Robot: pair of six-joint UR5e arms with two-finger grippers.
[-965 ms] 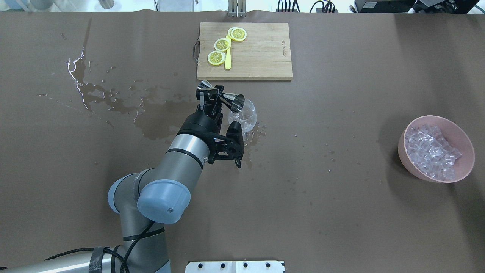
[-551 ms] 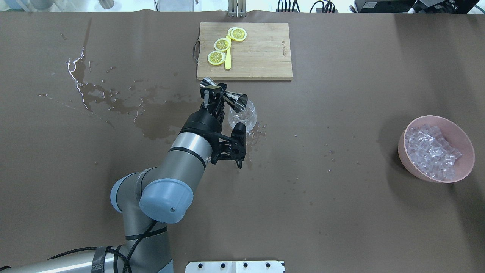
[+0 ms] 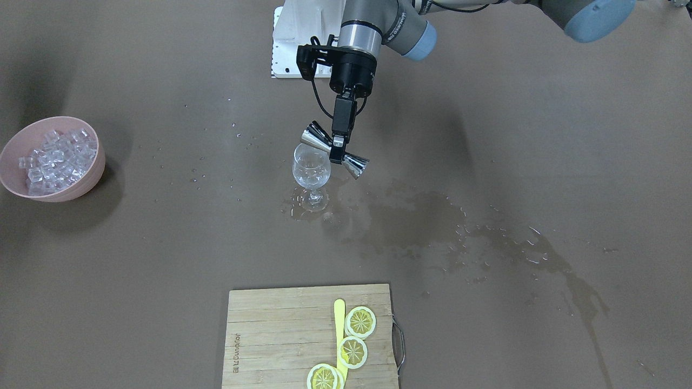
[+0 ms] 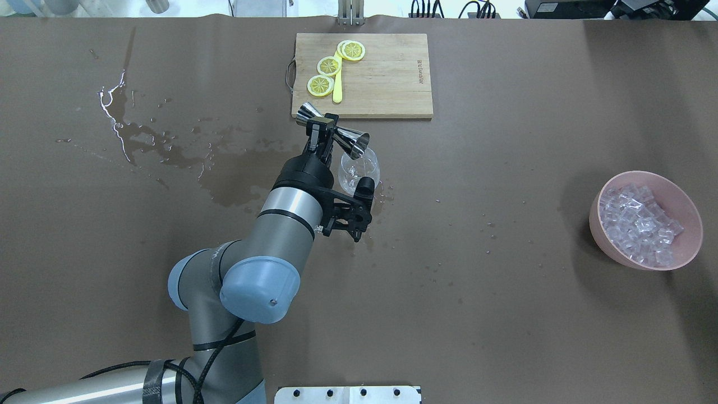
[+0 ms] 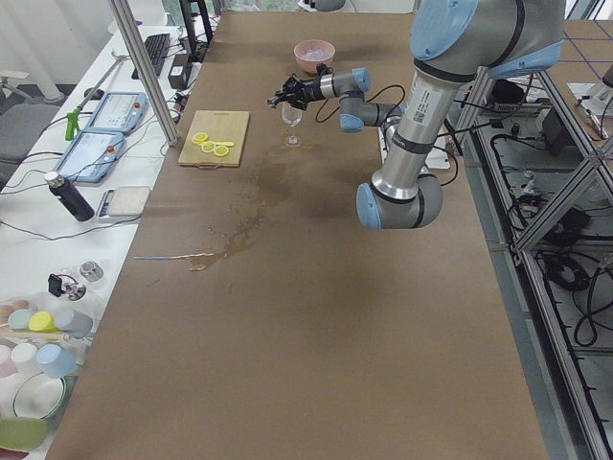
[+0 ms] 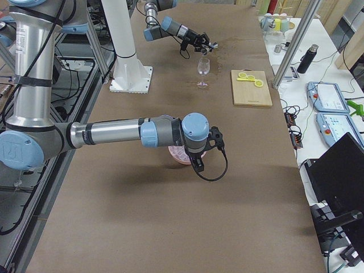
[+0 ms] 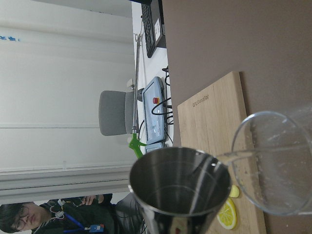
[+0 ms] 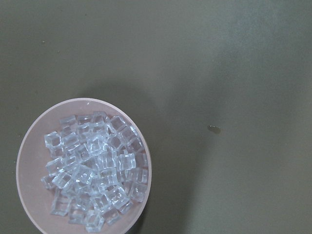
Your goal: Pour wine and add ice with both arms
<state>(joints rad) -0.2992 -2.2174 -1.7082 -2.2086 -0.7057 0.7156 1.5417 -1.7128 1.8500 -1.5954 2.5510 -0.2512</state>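
My left gripper (image 4: 321, 128) is shut on the waist of a steel double-cone jigger (image 4: 336, 134). It holds the jigger tipped on its side, mouth over the rim of a clear stemmed glass (image 4: 363, 167) standing on the table. In the front view the left gripper (image 3: 338, 147) holds the jigger (image 3: 354, 162) just above the glass (image 3: 311, 170). The left wrist view shows the jigger's open mouth (image 7: 180, 183) beside the glass rim (image 7: 278, 165). The ice (image 4: 639, 224) fills a pink bowl (image 4: 617, 253) at the right. My right gripper (image 6: 197, 161) hangs over that bowl; I cannot tell whether it is open. The ice (image 8: 92, 170) lies below its camera.
A wooden cutting board (image 4: 387, 78) with lemon slices and a yellow knife lies at the far middle. A wet spill (image 4: 168, 157) spreads left of the glass, with drops around its foot. The white base plate (image 4: 348, 394) is at the near edge.
My left gripper has risen a little and turned with the jigger, whose mouth still sits over the glass rim.
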